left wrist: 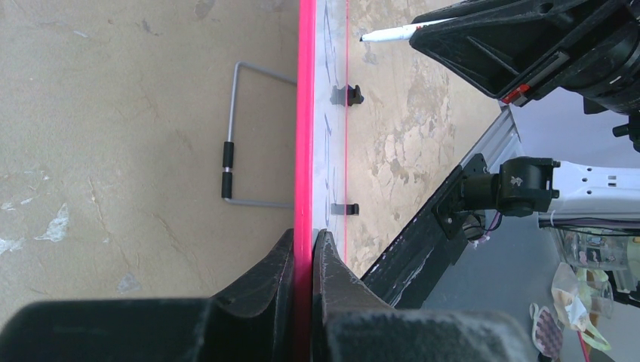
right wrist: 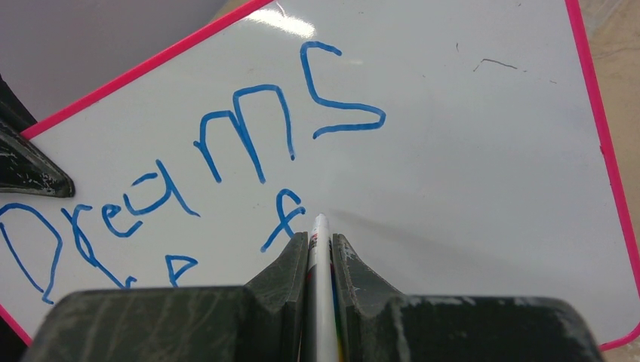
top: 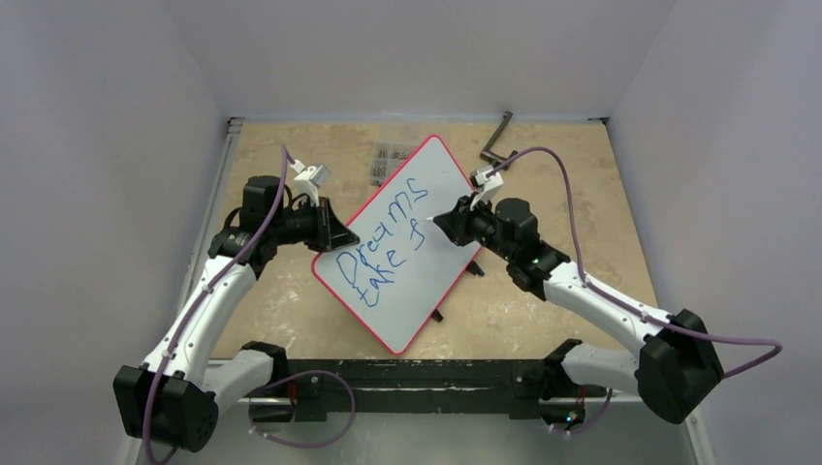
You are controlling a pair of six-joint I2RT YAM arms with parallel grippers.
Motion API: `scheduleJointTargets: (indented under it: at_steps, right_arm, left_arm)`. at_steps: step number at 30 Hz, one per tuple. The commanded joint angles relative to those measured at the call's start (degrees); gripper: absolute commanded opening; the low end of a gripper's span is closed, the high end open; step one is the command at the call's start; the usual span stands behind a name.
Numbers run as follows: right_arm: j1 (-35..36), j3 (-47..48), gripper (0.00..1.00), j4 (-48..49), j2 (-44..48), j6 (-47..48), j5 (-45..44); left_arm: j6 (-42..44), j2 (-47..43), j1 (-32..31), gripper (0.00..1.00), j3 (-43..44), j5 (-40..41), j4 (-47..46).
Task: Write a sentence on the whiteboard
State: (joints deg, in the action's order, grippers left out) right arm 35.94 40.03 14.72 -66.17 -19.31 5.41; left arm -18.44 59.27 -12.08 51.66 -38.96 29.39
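Note:
The whiteboard (top: 441,189), white with a thin red rim, stands tilted across the middle of the table. Blue lettering, the sentence (top: 383,242), reads "Dreams" over "take f". My left gripper (top: 339,235) is shut on the board's left edge; in the left wrist view its fingers (left wrist: 283,264) pinch the red rim (left wrist: 305,113). My right gripper (top: 441,221) is shut on a white marker (right wrist: 320,249). The marker's tip sits just right of the "f" (right wrist: 283,215), close to the whiteboard (right wrist: 468,151); contact is unclear. From the left wrist the marker (left wrist: 392,32) also shows.
A wire stand (left wrist: 230,162) lies on the table behind the board. Small black clips (left wrist: 346,94) rest near the board's lower edge. A black L-shaped key (top: 497,140) and a clear compartment box lie at the back. A black rail (top: 417,378) runs along the near edge.

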Motion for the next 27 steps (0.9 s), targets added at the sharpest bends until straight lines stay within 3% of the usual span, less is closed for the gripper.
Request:
scheduleJointTargets:
  at_steps: [1,27]
  right_arm:
    - [-0.24,1.87,0.0,3.16,-0.42,1.05,0.83]
    - [-0.24,7.01,0.0,4.65,-5.11,0.11,2.59]
  left_arm:
    - [7.62,0.41,-0.41,0.0,-0.19,6.93,1.73]
    - [7.48,0.34,-0.41,0.0,-0.18,6.6,1.73]
